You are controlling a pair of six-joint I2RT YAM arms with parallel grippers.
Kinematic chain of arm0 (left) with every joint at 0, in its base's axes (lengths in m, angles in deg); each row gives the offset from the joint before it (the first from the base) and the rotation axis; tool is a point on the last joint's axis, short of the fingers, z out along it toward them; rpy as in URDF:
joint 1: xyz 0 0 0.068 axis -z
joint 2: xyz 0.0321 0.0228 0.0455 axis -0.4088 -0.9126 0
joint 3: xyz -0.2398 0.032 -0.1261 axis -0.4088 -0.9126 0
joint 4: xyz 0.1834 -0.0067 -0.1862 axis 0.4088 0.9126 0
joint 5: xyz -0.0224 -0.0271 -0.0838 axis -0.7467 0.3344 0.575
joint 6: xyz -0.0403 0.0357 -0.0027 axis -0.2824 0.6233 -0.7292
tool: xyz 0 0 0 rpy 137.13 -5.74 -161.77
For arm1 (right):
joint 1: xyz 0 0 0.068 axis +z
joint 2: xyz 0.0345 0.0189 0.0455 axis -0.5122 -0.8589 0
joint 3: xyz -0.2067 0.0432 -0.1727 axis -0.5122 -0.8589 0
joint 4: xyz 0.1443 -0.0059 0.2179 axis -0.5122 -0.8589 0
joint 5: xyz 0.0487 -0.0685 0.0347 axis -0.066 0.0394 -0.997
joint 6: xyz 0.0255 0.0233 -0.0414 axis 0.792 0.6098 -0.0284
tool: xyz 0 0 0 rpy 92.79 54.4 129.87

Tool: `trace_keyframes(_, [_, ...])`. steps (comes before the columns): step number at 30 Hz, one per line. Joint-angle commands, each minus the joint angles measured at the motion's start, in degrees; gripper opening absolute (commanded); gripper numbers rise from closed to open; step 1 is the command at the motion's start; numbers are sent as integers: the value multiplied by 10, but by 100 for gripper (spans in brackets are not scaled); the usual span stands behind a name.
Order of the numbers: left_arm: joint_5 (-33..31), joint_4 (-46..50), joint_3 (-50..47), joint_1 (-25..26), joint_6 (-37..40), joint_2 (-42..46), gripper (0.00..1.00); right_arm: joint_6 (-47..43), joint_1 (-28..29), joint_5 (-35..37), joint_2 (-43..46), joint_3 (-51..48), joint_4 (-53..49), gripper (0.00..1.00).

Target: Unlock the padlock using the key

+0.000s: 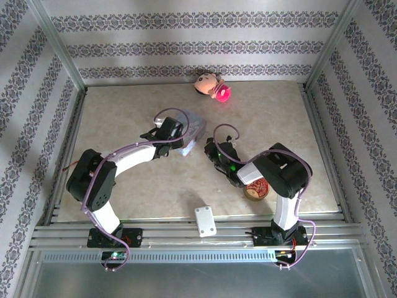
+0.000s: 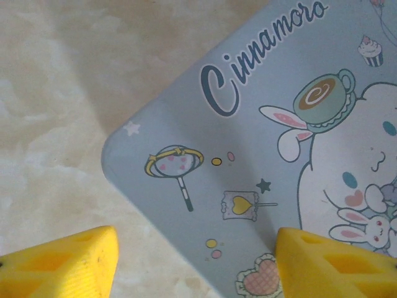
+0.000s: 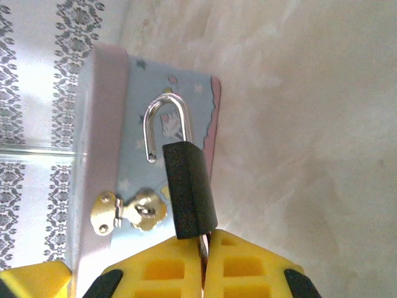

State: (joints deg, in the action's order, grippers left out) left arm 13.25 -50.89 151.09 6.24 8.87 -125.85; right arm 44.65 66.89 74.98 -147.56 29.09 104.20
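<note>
1. Beige marbled table (image 1: 124, 186) under patterned walls carries the scene. Near its centre, at 11 o'clock from the right arm's base, sits the pale-blue tin (image 1: 197, 126).
2. Over the tin's corner hovers the left gripper (image 2: 195, 239), its fingers spread and clasping nothing.
3. At 3 o'clock of the tin, the right gripper (image 3: 203, 239) is pressed together, pinching the key (image 3: 202, 245), whose blade enters the underside of the padlock (image 3: 189, 189).
4. That padlock rides on the key just beside the tin's wall, at 2 o'clock of the bare hasp (image 3: 130, 211).
5. Its long axis runs from 6 to 12 o'clock in the right wrist view, leaning slightly toward 11. The keyhole end is at 6 and the shackle (image 3: 166, 121) at 12.
6. One shackle leg stands clear of the body on the 9 o'clock side, so unlocking looks done. I judge that only freeing the key is left.
</note>
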Motion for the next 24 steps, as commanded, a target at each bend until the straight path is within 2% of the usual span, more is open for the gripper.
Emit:
trace_keyframes(1, [-7,46,-22,-3,17,11,65,-30,-6,21,34,-16,15,0])
trace_keyframes(7, [-10,40,-27,-17,18,29,66,-64,-10,19,80,-51,-23,0])
trace_keyframes(16, [20,9,-31,-45,-11,62,87,-154,-20,-14,178,-75,-152,0])
trace_keyframes(24, [51,-45,-51,-51,-70,77,92,-235,-30,-31,256,-64,-274,0])
